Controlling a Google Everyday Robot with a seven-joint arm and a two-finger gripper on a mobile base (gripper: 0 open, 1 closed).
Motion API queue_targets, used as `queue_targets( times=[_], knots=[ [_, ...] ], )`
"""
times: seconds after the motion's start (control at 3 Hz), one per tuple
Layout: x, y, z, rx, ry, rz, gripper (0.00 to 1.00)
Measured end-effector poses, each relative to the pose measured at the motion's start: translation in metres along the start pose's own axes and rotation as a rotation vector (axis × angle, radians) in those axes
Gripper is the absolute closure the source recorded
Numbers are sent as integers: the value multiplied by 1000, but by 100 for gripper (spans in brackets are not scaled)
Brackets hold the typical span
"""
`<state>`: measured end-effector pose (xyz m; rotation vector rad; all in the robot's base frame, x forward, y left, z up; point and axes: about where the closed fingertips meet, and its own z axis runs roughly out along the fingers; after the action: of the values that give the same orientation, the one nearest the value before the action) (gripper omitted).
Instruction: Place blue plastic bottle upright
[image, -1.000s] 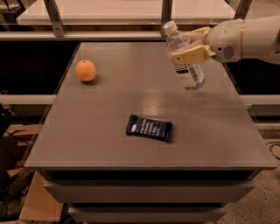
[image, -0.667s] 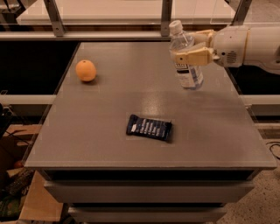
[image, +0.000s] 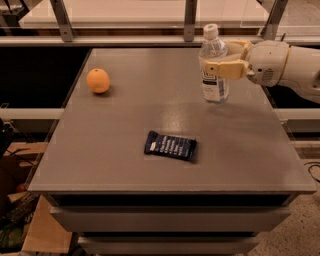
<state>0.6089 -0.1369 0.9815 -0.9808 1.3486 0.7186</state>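
Note:
The blue plastic bottle (image: 214, 86), clear with a white cap and a white label, stands upright at the back right of the grey table (image: 125, 150), its base on or just above the top. My gripper (image: 218, 57) reaches in from the right and is shut on the bottle's upper body. One cream finger (image: 223, 69) crosses the front of the bottle and the other lies behind it.
An orange (image: 98, 80) sits at the back left of the table. A dark blue snack wrapper (image: 170, 145) lies flat near the middle front. Metal rails and posts (image: 189, 20) run behind the table. Cardboard (image: 45, 230) lies on the floor at the lower left.
The bottle was tilted in my gripper above the table. It has swung to upright.

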Motion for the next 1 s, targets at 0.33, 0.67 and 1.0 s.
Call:
queue_targets(
  times=[0.33, 0.67, 1.0],
  knots=[
    [3, 0, -1, 3, -59, 14, 100],
    [4, 0, 0, -1, -91, 23, 100],
    [6, 0, 1, -4, -106, 45, 84]
  ],
)
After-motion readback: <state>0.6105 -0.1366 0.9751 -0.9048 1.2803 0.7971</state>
